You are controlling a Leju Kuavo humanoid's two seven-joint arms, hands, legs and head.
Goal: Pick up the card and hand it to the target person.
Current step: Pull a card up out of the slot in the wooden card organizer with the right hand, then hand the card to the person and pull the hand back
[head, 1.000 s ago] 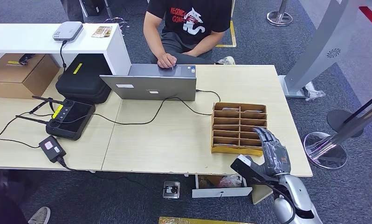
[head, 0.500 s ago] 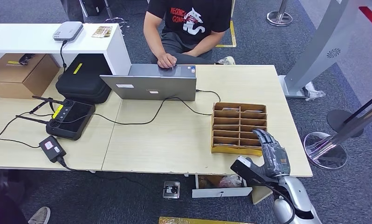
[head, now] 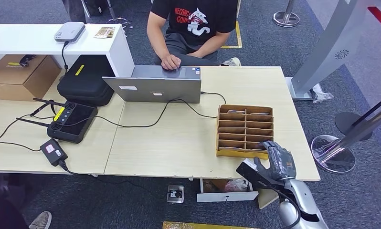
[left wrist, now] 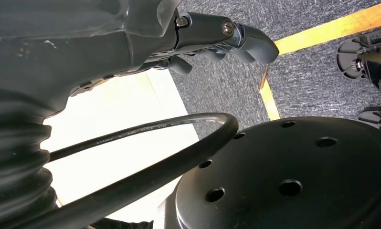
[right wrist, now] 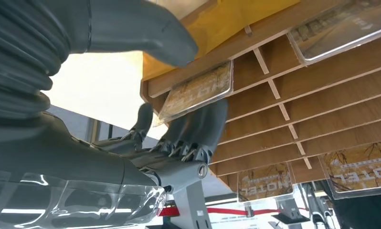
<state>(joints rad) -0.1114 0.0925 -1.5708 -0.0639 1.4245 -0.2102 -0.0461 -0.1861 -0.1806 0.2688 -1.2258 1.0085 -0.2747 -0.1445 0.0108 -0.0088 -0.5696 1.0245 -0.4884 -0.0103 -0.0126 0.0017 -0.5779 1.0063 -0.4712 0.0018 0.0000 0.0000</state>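
Right hand (right wrist: pixel 179 138) is up at the wooden rack (head: pixel 245 131), fingers (right wrist: pixel 203 126) pressed together touching a card (right wrist: pixel 195 93) that sticks out just beyond them, probably to slide it free.

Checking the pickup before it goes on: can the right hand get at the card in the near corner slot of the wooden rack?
Probably yes: the right hand is at the card, fingers against it, nothing between.
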